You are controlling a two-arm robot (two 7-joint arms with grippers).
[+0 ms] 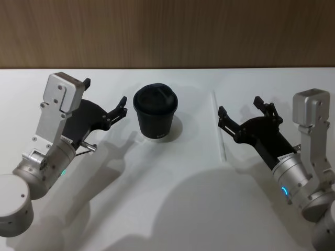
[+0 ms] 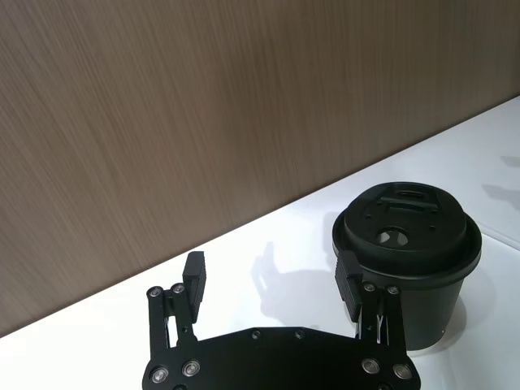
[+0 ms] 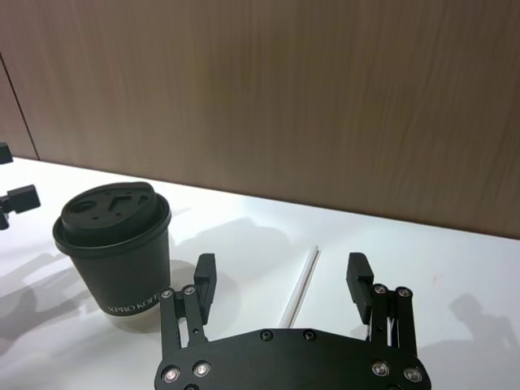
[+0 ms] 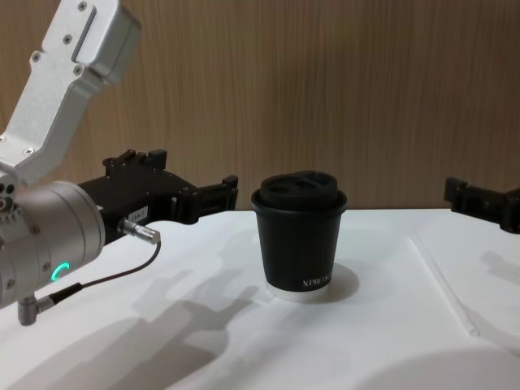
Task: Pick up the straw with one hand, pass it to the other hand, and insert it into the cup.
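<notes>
Above a white table [image 1: 172, 204], the left gripper [image 1: 104, 91] and right gripper [image 1: 239, 105] hover empty with fingers spread apart, flanking 1 upright lidded black paper coffee cup [image 1: 155, 112], while the thin white straw [image 1: 222, 149] lies flat near the right gripper's fingertips, apart from the cup.
</notes>
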